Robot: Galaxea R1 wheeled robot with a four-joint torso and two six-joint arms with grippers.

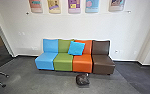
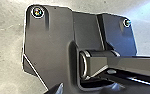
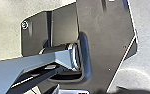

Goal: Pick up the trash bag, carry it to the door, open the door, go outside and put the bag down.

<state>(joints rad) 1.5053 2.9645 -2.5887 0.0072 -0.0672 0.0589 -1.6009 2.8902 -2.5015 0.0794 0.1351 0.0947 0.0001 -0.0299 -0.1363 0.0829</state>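
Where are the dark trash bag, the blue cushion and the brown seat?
trash bag (image 1: 82, 79): head view, middle of its dark side
blue cushion (image 1: 76, 48): head view, middle of its front
brown seat (image 1: 103, 64): head view, top of its seat pad

Office lounge: four-colour row of seats (image 1: 63, 62), posters (image 1: 74, 6) on white wall (image 1: 66, 27), grey floor (image 1: 41, 81).

Grey floor (image 1: 43, 81) with 1 dark trash bag (image 1: 82, 79), 4 seats (image 1: 63, 62)
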